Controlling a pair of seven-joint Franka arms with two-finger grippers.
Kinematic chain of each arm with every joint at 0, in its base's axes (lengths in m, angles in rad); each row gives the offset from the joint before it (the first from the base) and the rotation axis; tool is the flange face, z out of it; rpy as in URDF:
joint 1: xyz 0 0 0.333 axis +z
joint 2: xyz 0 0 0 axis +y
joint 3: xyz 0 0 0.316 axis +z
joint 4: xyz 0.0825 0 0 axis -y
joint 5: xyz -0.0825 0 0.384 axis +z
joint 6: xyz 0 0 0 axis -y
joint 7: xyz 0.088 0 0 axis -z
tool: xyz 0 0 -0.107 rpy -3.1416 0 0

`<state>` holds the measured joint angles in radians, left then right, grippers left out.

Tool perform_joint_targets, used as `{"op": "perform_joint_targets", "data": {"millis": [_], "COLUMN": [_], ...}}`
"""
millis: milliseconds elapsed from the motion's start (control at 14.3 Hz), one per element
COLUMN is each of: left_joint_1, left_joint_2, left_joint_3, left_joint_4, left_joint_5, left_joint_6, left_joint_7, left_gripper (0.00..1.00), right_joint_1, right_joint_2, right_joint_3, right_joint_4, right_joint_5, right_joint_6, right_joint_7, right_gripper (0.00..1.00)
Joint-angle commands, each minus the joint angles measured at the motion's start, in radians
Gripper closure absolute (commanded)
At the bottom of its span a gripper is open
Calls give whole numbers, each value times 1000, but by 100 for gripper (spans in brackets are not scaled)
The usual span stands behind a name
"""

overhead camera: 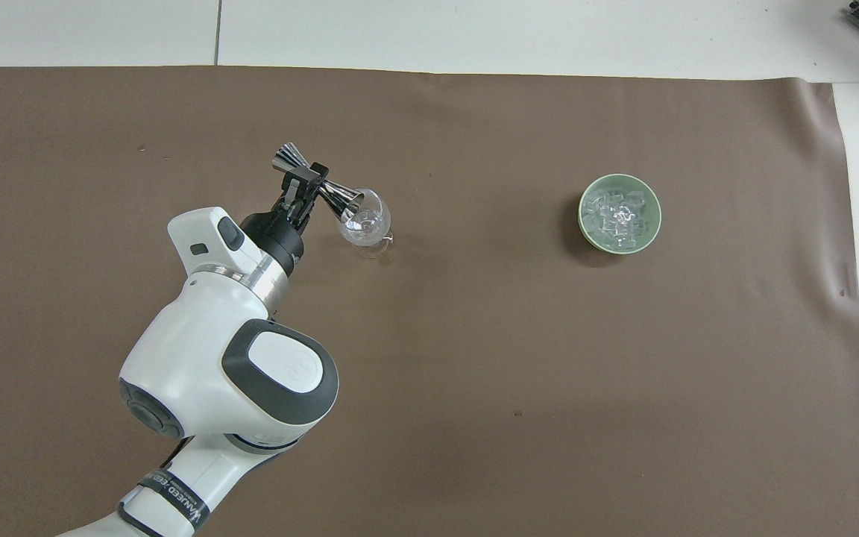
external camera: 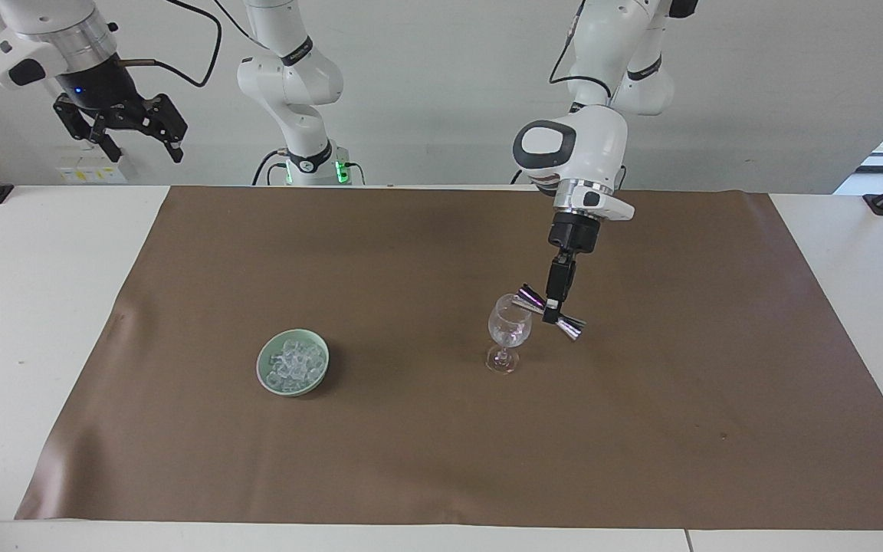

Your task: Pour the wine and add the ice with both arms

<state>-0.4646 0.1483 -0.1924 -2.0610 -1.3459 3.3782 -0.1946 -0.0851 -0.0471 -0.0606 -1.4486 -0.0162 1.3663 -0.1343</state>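
A measuring cup (external camera: 549, 311), clamped at its waist by the left hand (external camera: 551, 310), was tipped over the wine glass (external camera: 508, 331) for pouring. Ice (external camera: 293, 366) was kept in a bowl (external camera: 267, 380) beside the glass; the right hand (external camera: 124, 126) waited, fingers apart.

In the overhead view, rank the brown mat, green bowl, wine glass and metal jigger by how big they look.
1. Brown mat, by far the largest.
2. Green bowl.
3 and 4. Wine glass and metal jigger: similar spans; the jigger is raised in the left hand, nearer the camera, so I leave them unranked.
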Motion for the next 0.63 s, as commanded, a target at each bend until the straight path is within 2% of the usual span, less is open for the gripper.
{"op": "perform_joint_targets", "data": {"millis": [0,140,561], "left_joint_1": [-3,-2,0], "left_joint_2": [1,-4,-26], "left_joint_3": [4,4,4], "left_joint_4": [15,15,24], "left_joint_5": [7,-12,-175], "left_joint_6": [4,-13,-14], "left_joint_7": [6,-3,-5], "left_gripper": [100,100,100], "right_joint_1": [-5,-5,-5], "right_joint_2": [-27,-27,-27], "right_joint_3": [4,2,2], "right_joint_4": [-32,-32,-32], "right_joint_5": [12,12,12], "right_joint_6": [7,10,10], "right_joint_7": [13,13,13], "right_gripper": [0,0,0]}}
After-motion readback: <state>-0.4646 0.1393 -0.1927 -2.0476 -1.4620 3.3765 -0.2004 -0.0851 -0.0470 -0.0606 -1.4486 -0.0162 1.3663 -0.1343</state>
